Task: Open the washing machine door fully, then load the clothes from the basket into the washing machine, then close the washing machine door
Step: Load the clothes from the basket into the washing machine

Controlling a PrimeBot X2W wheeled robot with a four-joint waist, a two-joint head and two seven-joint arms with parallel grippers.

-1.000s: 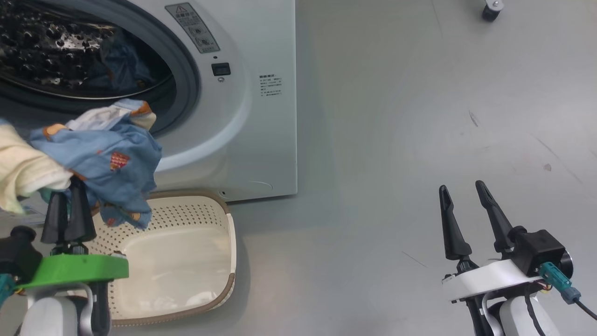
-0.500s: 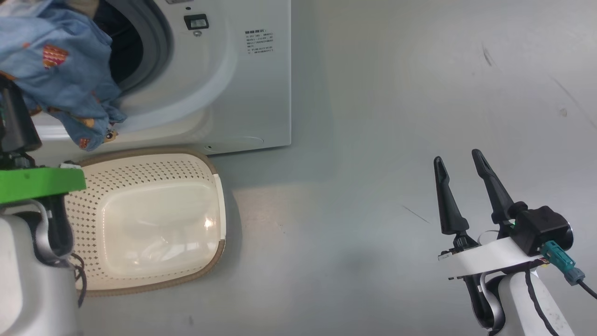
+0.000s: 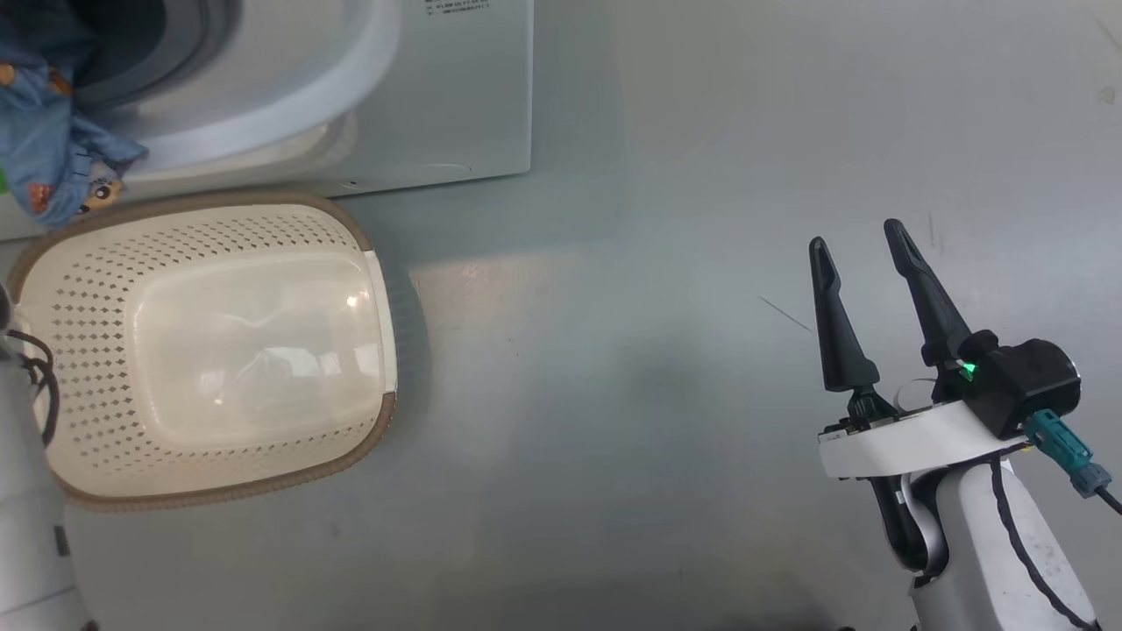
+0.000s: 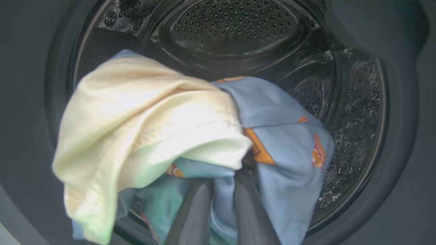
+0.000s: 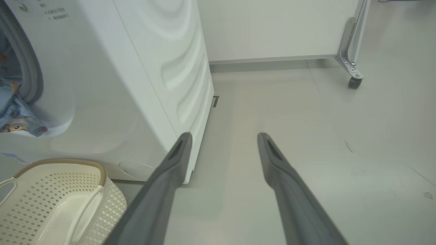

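Head camera has tilted down since 1 s ago. Against the washing machine (image 3: 456, 96), the clothes (image 4: 163, 122) have gone from above the basket (image 3: 210, 495) to the drum (image 4: 231, 30) mouth, pinched in the narrow jaws of the left gripper (image 4: 224, 185). The right gripper (image 3: 855, 235) hangs wide, holding nothing, over smooth grey floor (image 3: 657, 350). The basket stands just before the machine. Behind are a white wall (image 5: 272, 30) and 1 caster (image 5: 354, 82).

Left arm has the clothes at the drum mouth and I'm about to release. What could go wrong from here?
1. A tail of the clothes hangs over the lower lip of the washing machine opening, near the basket. Released this shallow, the bundle may slide back out, or get pinched when the door closes.
2. In the left wrist view, fabric is bunched around the left jaws. It could snag and be dragged out on withdrawal.
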